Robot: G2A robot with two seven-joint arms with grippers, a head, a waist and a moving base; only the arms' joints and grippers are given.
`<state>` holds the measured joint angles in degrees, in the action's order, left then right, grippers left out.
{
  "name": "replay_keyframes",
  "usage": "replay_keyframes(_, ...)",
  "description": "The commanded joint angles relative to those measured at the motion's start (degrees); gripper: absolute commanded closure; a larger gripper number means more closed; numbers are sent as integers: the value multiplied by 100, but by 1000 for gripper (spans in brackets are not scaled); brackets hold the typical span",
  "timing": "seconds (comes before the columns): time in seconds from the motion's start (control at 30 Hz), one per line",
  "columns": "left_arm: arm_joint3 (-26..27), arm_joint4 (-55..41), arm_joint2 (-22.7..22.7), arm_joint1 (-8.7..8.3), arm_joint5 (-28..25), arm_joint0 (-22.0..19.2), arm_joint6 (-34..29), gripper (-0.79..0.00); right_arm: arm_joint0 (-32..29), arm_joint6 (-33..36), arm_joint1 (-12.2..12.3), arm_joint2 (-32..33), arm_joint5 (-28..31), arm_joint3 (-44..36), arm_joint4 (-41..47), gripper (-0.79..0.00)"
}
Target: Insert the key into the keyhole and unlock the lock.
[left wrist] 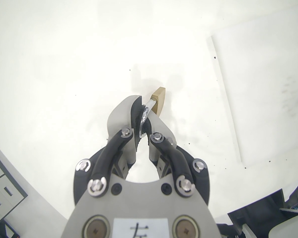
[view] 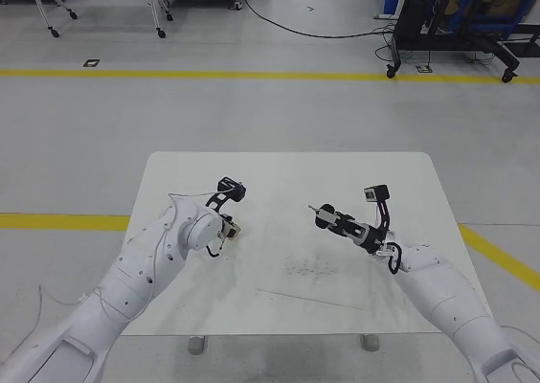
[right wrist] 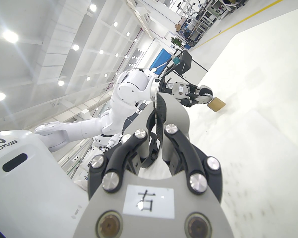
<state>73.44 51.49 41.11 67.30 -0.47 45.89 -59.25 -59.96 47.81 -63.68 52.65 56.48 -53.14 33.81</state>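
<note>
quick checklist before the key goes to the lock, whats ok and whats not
1. Lock gripped: left gripper is shut on its shackle. Ok.
2. Key held: right gripper is shut and a thin tip sticks out of it in the top view, but whether that is the key is unclear. Cannot tell.
3. Keyhole facing the right gripper: no keyhole can be made out. Cannot tell.
4. Lock steady, hanging or resting on the table: cannot tell.
5. Tip lined up at the lock: the grippers are well apart. Not ok.
</note>
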Motion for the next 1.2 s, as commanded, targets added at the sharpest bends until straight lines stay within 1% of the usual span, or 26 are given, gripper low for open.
replay_keyframes(0.0, 58, -200, 153, -5, 37, 79, 255, 0, 0, 0, 0, 0, 0, 0, 0, 0)
replay_keyframes(0.07, 88, -531, 360, -20, -32, 168, 509, 0, 0, 0, 0, 0, 0, 0, 0, 0)
replay_keyframes(0.13, 85, -972, 599, -41, -245, 265, 778, 0, 0, 0, 0, 0, 0, 0, 0, 0)
replay_keyframes(0.23, 36, -1806, 938, -60, -782, 412, 1155, 0, 0, 0, 0, 0, 0, 0, 0, 0)
replay_keyframes(0.33, -148, -2760, 1200, -40, -1285, 524, 1545, 0, 0, 0, 0, 0, 0, 0, 0, 0)
replay_keyframes(0.4, -278, -3115, 1142, 18, -1464, 521, 1687, 0, 0, 0, 0, 0, 0, 0, 0, 0)
replay_keyframes(0.53, -573, -3770, 832, 220, -1732, 379, 2023, 0, 0, 0, 0, 0, 0, 0, 0, 0)
replay_keyframes(0.57, -671, -3797, 748, 261, -1805, 320, 2057, 0, 0, 0, 0, 0, 0, 0, 0, 0)
replay_keyframes(0.87, -692, -3766, 716, 273, -1820, 294, 2063, 0, 0, 0, 0, 0, 0, 0, 0, 0)
replay_keyframes(0.9, -676, -3911, 739, 278, -1830, 366, 2101, 0, 0, 0, 0, 0, 0, 0, 0, 0)
replay_keyframes(0.93, -690, -4259, 802, 280, -1943, 438, 2038, 0, 0, 0, 0, 0, 0, 0, 0, 0)
replay_keyframes(0.97, -753, -4718, 887, 280, -2141, 485, 1873, 0, -45, -18, -12, -39, -132, -142, 5, 0)
replay_keyframes(1.07, -1151, -6067, 1052, 299, -2652, 485, 1086, 0, -32, -197, -48, -44, -395, -388, 59, 0)
replay_keyframes(1.17, -1646, -7021, 1026, 368, -2912, 348, 312, 0, -20, -336, -154, -106, -430, -551, 710, 0)
